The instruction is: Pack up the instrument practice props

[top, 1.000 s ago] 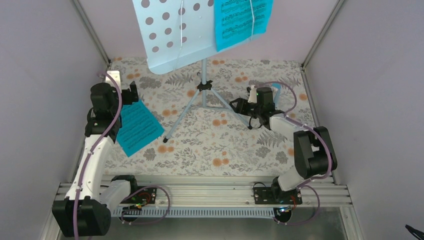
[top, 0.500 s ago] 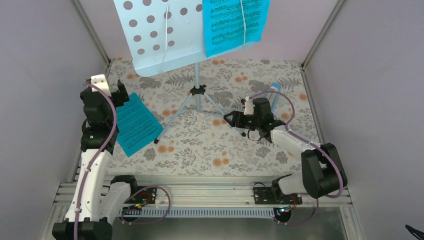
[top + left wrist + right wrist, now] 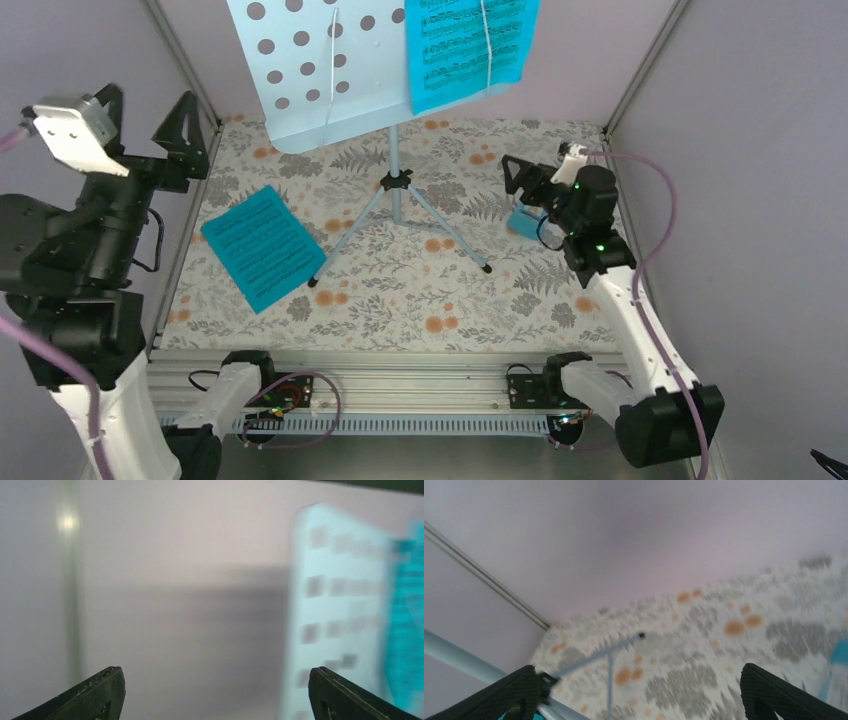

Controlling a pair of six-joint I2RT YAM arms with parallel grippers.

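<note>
The pale blue music stand (image 3: 320,75) stands at the back on thin tripod legs (image 3: 395,200). One turquoise sheet (image 3: 465,45) is on its desk. A second sheet (image 3: 262,247) lies flat on the table at the left. The small blue metronome (image 3: 520,222) sits at the right, partly hidden by my right gripper (image 3: 542,168). That gripper is open and empty just above it. My left gripper (image 3: 148,110) is open, empty and raised high at the left. The blurred left wrist view shows the desk (image 3: 340,620) beyond my open left gripper (image 3: 215,692). My open right gripper (image 3: 639,692) faces a tripod leg (image 3: 594,657).
The floral table cover (image 3: 440,290) is walled by pale panels at the left, back and right. A metal rail (image 3: 420,385) with both arm bases runs along the near edge. The stand's desk overhangs the back of the table.
The stand shifted left, then stayed still. My left arm rose high above the left wall side. My right arm swung right and back from the tripod leg to the metronome.
</note>
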